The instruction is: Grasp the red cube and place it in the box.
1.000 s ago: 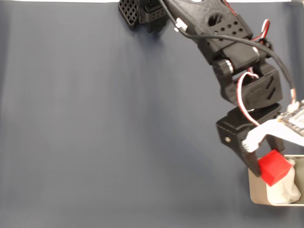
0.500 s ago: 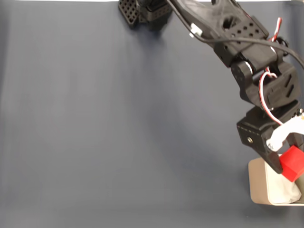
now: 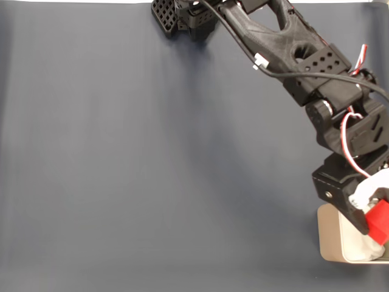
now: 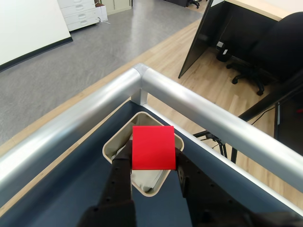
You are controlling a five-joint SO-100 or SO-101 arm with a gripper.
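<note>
The red cube (image 3: 379, 220) hangs at the right edge of the fixed view, clamped in my gripper (image 3: 372, 222), which is shut on it. It sits above the beige box (image 3: 329, 236) with white padding (image 3: 363, 249) inside. In the wrist view the red cube (image 4: 153, 147) shows between my two black fingers (image 4: 122, 165), directly over the box (image 4: 113, 144). My gripper (image 4: 152, 163) holds the cube clear of the padding.
A dark blue cloth (image 3: 152, 158) covers the table. The arm's base (image 3: 182, 15) stands at the top middle. In the wrist view a silver metal rail (image 4: 199, 109) frames the table corner just past the box, with floor and office chairs (image 4: 251, 71) beyond.
The arm has swung further right and slightly down, carrying the red cube from the box's left rim to over its middle at the frame's right edge.
</note>
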